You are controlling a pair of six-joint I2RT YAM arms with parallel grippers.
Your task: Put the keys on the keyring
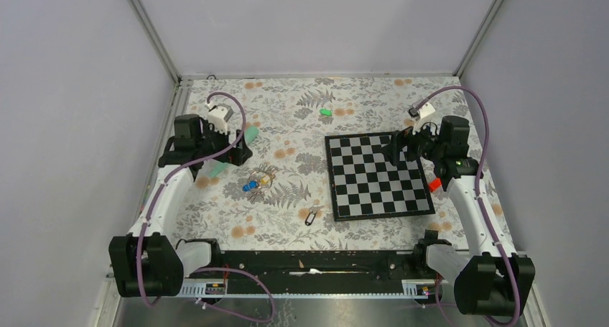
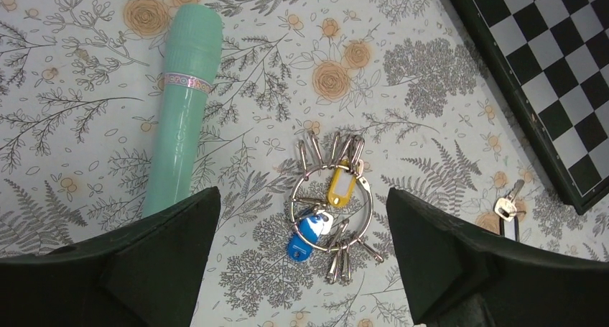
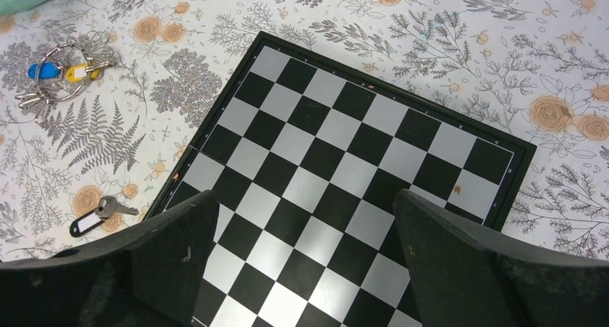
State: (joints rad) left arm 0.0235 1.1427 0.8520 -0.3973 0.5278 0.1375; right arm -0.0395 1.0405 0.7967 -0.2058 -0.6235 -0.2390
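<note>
The keyring [image 1: 257, 181], a silvery ring with blue and yellow tags, lies on the floral cloth; it also shows in the left wrist view [image 2: 337, 187] and the right wrist view [image 3: 72, 73]. My left gripper [image 1: 238, 157] is open and empty, hovering just behind the ring, which sits between its fingers [image 2: 303, 195]. The black-tagged key [image 1: 312, 215] lies near the chessboard's front left corner, seen too from the left wrist [image 2: 508, 210] and right wrist [image 3: 97, 215]. The green-headed key [image 1: 325, 112] lies far back. My right gripper [image 1: 393, 149] is open and empty above the chessboard [image 3: 305, 197].
A long teal stick [image 2: 179, 104] lies left of the keyring, partly under my left gripper [image 1: 250, 134]. The chessboard [image 1: 377, 176] fills the right middle. A small red piece [image 1: 434, 185] lies at its right edge. Grey walls close in the table.
</note>
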